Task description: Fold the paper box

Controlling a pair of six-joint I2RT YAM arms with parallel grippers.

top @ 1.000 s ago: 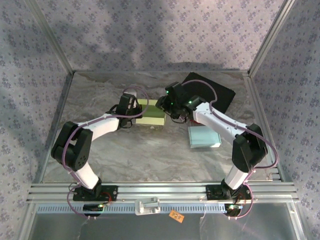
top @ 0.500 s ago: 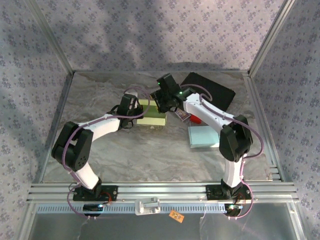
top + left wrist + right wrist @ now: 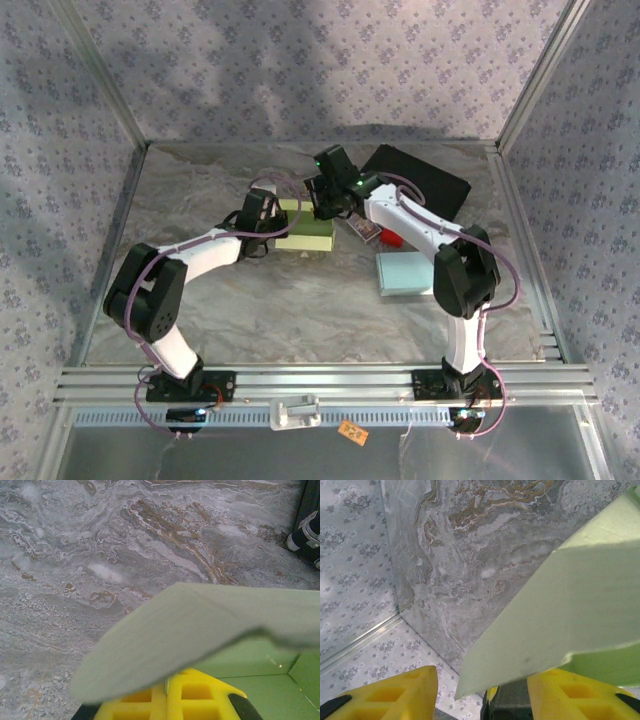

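Blue pad point(image 3: 408, 272) + black mat point(image 3: 432, 186) rt of box point(image 3: 310, 236)

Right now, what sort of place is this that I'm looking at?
Probably a robot test cell in a lab: two arms bolted to a metal rail, a marble-look table boxed in by patterned cloth walls on a metal frame, and a green box between the arms.
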